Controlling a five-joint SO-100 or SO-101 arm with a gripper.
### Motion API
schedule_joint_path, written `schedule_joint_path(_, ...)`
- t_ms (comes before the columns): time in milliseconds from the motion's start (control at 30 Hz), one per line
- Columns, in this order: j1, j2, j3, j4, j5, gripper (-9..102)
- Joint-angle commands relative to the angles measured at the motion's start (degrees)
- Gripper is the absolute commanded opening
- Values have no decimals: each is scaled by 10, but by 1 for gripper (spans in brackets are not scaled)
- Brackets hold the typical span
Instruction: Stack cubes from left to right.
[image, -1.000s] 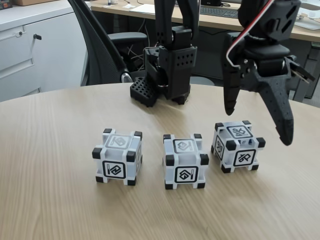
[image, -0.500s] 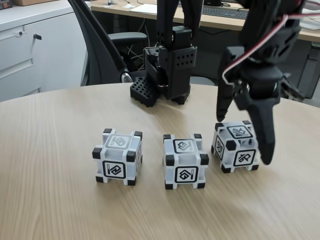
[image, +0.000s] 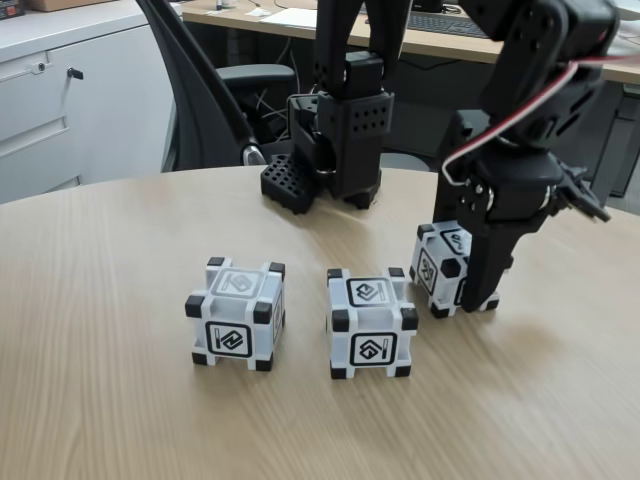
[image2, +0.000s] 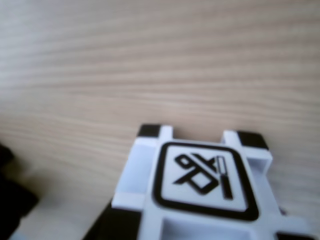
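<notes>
Three white cubes with black corners stand in a row on the round wooden table in the fixed view: the left cube (image: 238, 314), the middle cube (image: 371, 322) and the right cube (image: 438, 264). My gripper (image: 465, 288) has come down over the right cube. Its front finger (image: 487, 265) stands upright against the cube's near right side and hides that part; the other finger is behind the cube. The jaws are shut on this cube, which is turned and sits a little farther back than the other two. The wrist view shows the right cube (image2: 200, 185) close up from above.
The arm's black base (image: 345, 140) and a black perforated block (image: 288, 183) stand at the table's far edge. A black office chair (image: 205, 90), a grey cabinet (image: 60, 100) and a desk (image: 440, 30) lie behind. Bare tabletop (image: 120, 420) spreads in front.
The gripper dropped from above the right cube with jaws wide apart and closed around it. The right cube shifted left and back and turned; the other two cubes stayed put.
</notes>
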Motion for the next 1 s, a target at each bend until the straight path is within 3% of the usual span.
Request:
schedule_joint_path(0, 5, 6, -11, 4, -4, 0)
schedule_joint_path(967, 6, 303, -12, 15, -59, 0)
